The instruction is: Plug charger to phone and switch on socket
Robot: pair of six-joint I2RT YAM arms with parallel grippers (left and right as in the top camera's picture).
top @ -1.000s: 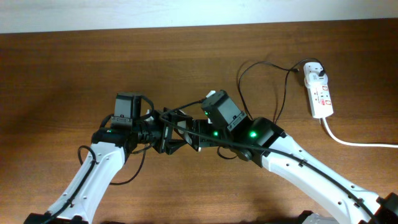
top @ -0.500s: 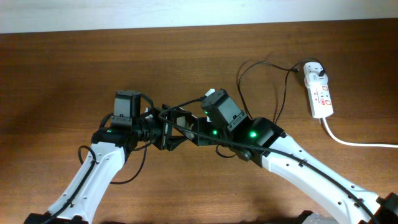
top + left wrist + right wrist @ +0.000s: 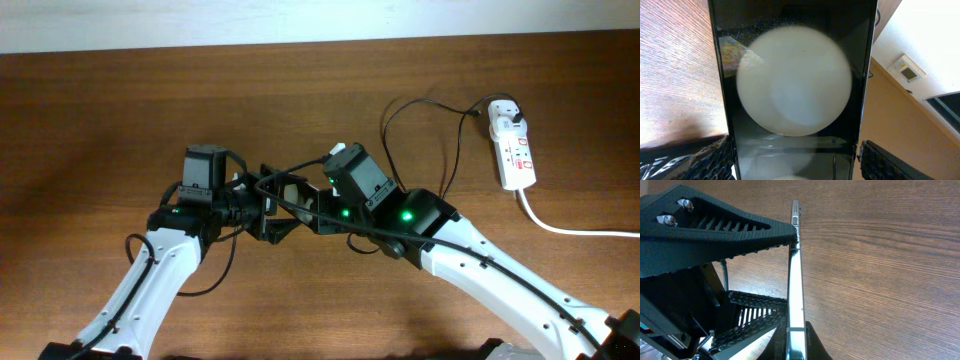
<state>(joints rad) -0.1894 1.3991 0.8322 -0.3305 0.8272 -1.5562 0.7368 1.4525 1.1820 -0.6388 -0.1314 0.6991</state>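
Left wrist view is filled by the phone (image 3: 795, 100), the left gripper (image 3: 795, 159) open at its side edges at mid tabletop (image 3: 120, 100), the right gripper (image 3: 792, 345) shut on it; plugging is in hand, I judge, needing the charger (image 3: 386, 130) tip fetched and aligned, socket (image 3: 517, 155) switch after.

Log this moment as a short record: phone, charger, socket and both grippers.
phone: centre of the scene, between the two grippers; edge-on to the right wrist camera
left gripper: wide open, not gripping the phone
right gripper: shut on the phone
charger: black cable loops from the socket towards the arms; plug tip not visible
socket: right side of the overhead view, white adapter in its far end; switch state unreadable
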